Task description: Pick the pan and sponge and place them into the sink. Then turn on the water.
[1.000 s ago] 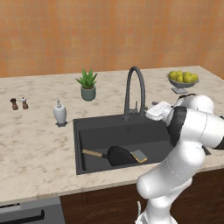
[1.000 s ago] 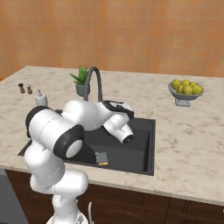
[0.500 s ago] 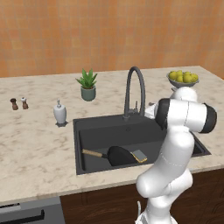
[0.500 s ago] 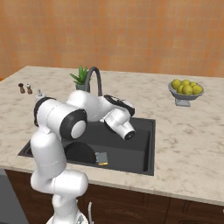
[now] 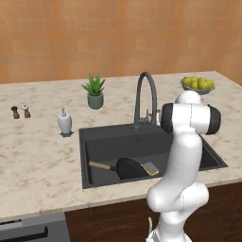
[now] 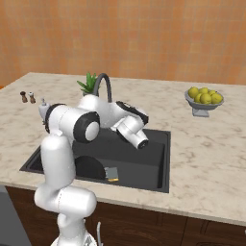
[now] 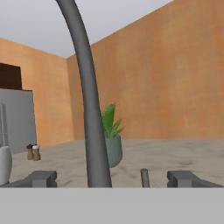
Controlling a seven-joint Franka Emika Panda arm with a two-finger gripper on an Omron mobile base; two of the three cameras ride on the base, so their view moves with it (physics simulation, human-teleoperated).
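Left base view: pan (image 5: 128, 168) and sponge (image 5: 151, 168) lie in the sink (image 5: 94, 142), sponge touching the pan's right edge, wooden handle pointing left. The arm has shifted only slightly to stand upright just right of the faucet (image 5: 143, 97). No blue stream at the spout, so water is judged still off.

Right base view: forearm now reaches toward the faucet (image 6: 104, 84) base; pan (image 6: 89, 167) partly hidden behind the arm, sponge (image 6: 112, 172) beside it.

Hand view: gripper (image 7: 112, 178) spread wide, holding nothing, fingertips (image 7: 43, 178) flanking the faucet (image 7: 89, 109) stem (small upright lever (image 7: 144, 177) just right of it). Placing looks done; turning the water on remains.
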